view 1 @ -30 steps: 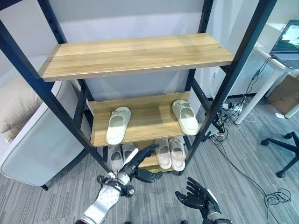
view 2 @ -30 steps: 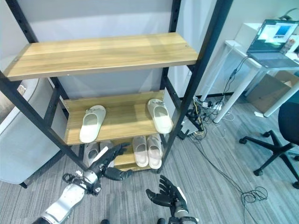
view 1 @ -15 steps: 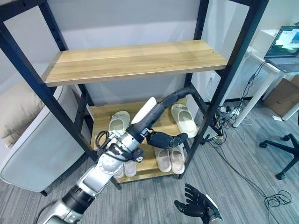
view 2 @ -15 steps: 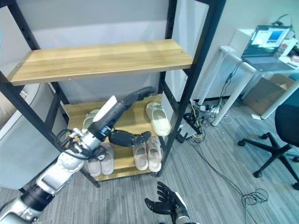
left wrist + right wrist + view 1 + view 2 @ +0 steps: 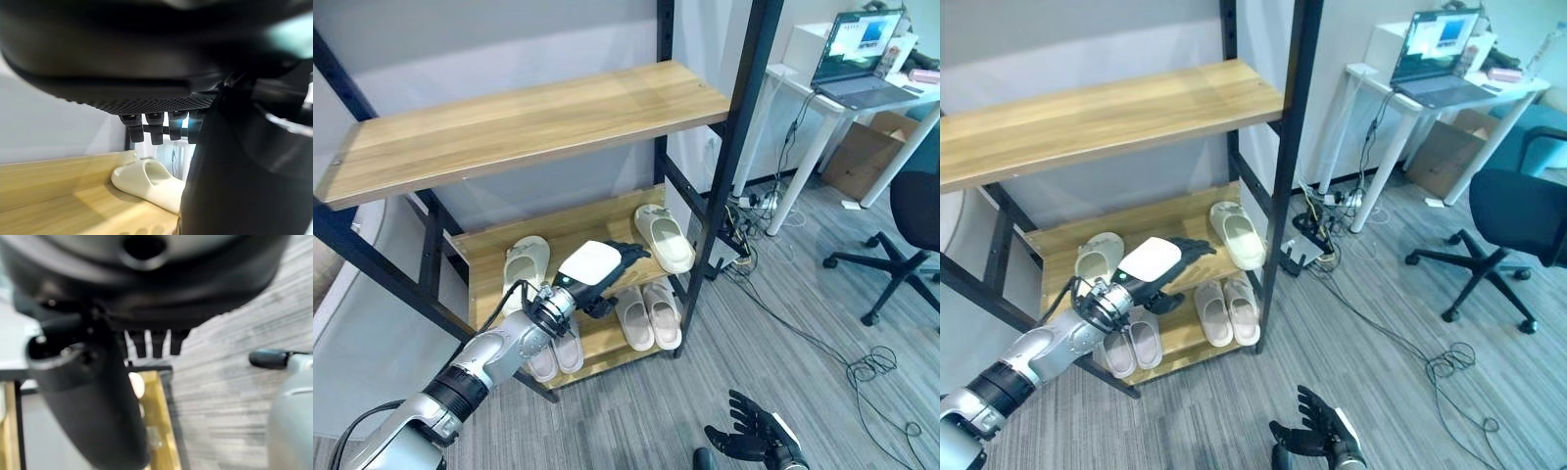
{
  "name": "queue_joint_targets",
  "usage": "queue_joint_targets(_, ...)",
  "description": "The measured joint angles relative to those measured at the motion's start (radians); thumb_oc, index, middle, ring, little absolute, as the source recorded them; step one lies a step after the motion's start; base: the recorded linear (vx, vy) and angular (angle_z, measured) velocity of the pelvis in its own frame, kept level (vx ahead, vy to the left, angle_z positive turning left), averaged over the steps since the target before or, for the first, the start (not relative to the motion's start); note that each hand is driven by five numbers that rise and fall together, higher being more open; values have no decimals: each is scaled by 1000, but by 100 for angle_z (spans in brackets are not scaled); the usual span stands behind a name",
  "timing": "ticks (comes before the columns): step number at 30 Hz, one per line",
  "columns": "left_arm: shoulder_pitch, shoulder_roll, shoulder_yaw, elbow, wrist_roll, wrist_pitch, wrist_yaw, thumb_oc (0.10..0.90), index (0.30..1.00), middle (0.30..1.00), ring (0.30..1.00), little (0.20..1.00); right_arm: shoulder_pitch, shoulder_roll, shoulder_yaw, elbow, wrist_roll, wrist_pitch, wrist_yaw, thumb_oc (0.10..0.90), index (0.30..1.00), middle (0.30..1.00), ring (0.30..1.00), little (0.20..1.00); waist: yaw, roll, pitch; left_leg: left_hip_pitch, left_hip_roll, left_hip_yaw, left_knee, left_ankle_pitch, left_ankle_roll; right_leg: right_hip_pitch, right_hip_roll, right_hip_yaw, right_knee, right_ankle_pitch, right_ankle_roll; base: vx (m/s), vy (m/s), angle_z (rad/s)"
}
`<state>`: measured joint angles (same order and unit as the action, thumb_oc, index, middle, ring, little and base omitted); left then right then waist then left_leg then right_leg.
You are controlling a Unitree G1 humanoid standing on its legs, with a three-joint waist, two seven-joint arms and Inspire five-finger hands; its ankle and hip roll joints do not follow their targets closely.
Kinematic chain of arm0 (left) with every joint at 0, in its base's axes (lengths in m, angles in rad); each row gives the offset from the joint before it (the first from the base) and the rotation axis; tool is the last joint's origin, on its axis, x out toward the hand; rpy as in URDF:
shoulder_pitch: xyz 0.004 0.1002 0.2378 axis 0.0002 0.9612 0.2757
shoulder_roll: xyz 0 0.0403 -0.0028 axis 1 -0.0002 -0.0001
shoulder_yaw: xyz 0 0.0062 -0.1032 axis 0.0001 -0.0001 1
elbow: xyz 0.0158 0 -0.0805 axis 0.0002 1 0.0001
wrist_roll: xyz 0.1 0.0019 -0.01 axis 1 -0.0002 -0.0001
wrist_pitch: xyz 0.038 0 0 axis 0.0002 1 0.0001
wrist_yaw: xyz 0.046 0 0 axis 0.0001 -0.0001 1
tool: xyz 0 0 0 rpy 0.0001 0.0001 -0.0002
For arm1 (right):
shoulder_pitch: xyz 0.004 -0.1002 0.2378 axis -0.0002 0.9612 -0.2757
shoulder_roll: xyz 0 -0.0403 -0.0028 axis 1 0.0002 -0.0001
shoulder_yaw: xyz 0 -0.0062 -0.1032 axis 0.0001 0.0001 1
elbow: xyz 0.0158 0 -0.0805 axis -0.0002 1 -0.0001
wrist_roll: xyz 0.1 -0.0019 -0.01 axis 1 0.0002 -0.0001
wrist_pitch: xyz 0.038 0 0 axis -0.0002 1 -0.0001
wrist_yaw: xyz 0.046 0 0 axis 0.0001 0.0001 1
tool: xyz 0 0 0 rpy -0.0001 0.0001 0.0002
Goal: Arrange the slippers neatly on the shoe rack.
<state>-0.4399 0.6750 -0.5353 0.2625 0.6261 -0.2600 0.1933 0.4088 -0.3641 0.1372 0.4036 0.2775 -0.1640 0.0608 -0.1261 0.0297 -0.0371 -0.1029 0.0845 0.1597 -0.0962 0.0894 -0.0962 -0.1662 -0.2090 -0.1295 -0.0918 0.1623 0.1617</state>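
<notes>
Two cream slippers lie far apart on the rack's middle shelf [image 5: 563, 230]: the left slipper [image 5: 524, 262] and the right slipper [image 5: 664, 237]. Between them, over the shelf's front, hovers my left hand [image 5: 597, 269], open, its fingers [image 5: 156, 127] straight and pointing at the right slipper [image 5: 151, 178] without touching it. The bottom shelf holds one pair of slippers [image 5: 648, 311] side by side and another pair [image 5: 556, 348] partly hidden behind my left arm. My right hand [image 5: 754, 441] hangs low over the carpet, open with spread fingers.
The top shelf [image 5: 529, 122] is bare wood. A black upright [image 5: 729, 166] stands just right of the right slipper. To the right are a white desk [image 5: 803, 88] with a laptop [image 5: 857, 39], a cardboard box [image 5: 867, 157], an office chair [image 5: 911, 215] and floor cables [image 5: 862, 367].
The camera has swung, shifting the whole scene. My left hand rose a little and now sits higher and nearer the shelf's front. The slippers have not moved.
</notes>
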Motion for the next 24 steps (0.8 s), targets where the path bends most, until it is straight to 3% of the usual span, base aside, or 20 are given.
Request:
queue_joint_targets(7, 9, -2, 110, 26, -2, 28, 88, 800, 900, 900, 900, 900, -6, 2, 10, 7, 0, -1, 0, 800, 900, 900, 900, 900, 2, -10, 7, -21, -1, 2, 3, 0, 0, -21, 0, 3, 0, 4, -2, 0, 0, 0)
queue_joint_targets(10, -17, 1, 115, 135, -6, 46, 150, 800, 900, 900, 900, 900, -26, 1, 21, 6, -1, -2, 1, 800, 900, 900, 900, 900, 0, -11, 7, -20, -2, 8, 5, 0, 0, -26, 0, 12, 0, 6, -1, -23, 19, -8)
queue_joint_targets(13, -25, 46, 126, 238, -10, 105, 176, 800, 900, 900, 900, 900, -47, 1, 21, 4, -1, -11, -2, 800, 900, 900, 900, 900, -1, -20, 13, -32, -3, 24, 2, -1, 1, -50, 0, 27, 0, 12, -3, -31, 17, -14)
queue_joint_targets(17, -25, 57, 186, 240, 9, 174, 230, 800, 900, 900, 900, 900, -40, 4, 14, 14, -1, -14, -15, 800, 900, 900, 900, 900, 2, -39, 25, -50, -4, 24, 5, 2, 2, -65, -1, 28, 0, 16, -4, -22, 22, 0)
queue_joint_targets(24, -54, 60, 204, 318, 22, 222, 261, 800, 900, 900, 900, 900, -60, 5, 11, 16, 14, -30, -41, 800, 900, 900, 900, 900, 0, -48, 28, -64, -12, 24, 5, 2, 3, -79, -9, 28, 1, 18, -1, -6, 11, 0)
